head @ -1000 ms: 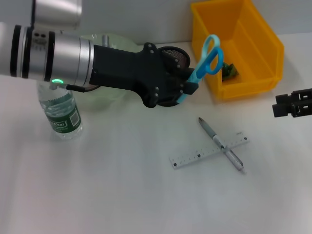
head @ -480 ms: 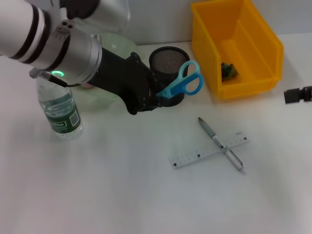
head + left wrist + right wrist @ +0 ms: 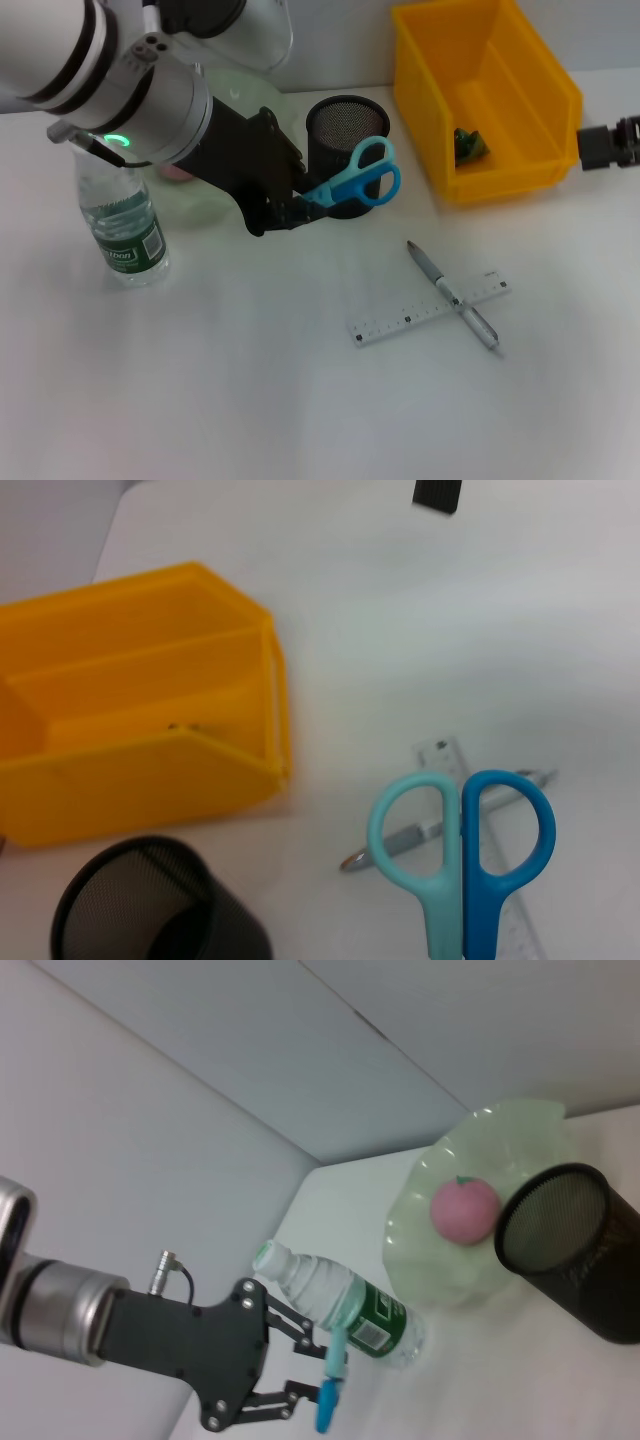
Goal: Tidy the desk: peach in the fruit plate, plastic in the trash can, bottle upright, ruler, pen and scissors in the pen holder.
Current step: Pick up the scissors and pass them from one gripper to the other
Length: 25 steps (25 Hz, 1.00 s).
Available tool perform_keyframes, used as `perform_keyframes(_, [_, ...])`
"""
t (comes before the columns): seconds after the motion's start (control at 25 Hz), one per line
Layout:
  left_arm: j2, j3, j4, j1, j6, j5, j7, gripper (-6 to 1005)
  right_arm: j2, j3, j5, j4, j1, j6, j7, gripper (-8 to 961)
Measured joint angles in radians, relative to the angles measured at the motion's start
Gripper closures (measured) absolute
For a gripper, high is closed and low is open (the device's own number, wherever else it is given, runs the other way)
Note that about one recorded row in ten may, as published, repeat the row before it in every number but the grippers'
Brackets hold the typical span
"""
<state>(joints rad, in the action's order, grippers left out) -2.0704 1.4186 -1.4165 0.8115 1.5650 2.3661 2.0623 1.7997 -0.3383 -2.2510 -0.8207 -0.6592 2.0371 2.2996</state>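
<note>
My left gripper (image 3: 298,203) is shut on the blade end of the blue scissors (image 3: 358,180), which lie nearly level just in front of the black mesh pen holder (image 3: 343,127). Their handles (image 3: 460,830) show in the left wrist view, beside the holder (image 3: 150,905). The pen (image 3: 452,293) lies crossed over the ruler (image 3: 430,312) on the table. The bottle (image 3: 121,225) stands upright at the left. The peach (image 3: 463,1210) sits in the pale green fruit plate (image 3: 500,1140). Green plastic (image 3: 470,144) lies in the yellow trash can (image 3: 490,80). My right gripper (image 3: 605,143) hangs at the right edge.
The white table spreads out in front of the pen and ruler. My left arm hides most of the plate (image 3: 245,90) in the head view. The yellow bin stands close to the right of the pen holder.
My left gripper has drawn back to the left and lower, and the scissors have tipped from upright to nearly level. The right gripper has risen, at the right edge.
</note>
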Motion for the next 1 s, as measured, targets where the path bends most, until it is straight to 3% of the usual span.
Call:
perform_keyframes(0.28, [-0.002, 0.066, -0.03, 0.022, -0.006, 0.096, 0.084, 746, 0.004, -0.005, 0.027, 0.011, -0.046, -0.002, 0.051, 229])
perform_keyframes(0.84, [-0.005, 0.129, -0.037, 0.093, -0.017, 0.126, 0.207, 741, 0.077, -0.106, 0.042, 0.043, -0.127, -0.084, 0.055, 229])
perform_keyframes(1.0, [-0.005, 0.14, -0.041, 0.104, -0.025, 0.13, 0.219, 739, 0.087, -0.134, 0.043, 0.044, -0.132, -0.125, 0.054, 229])
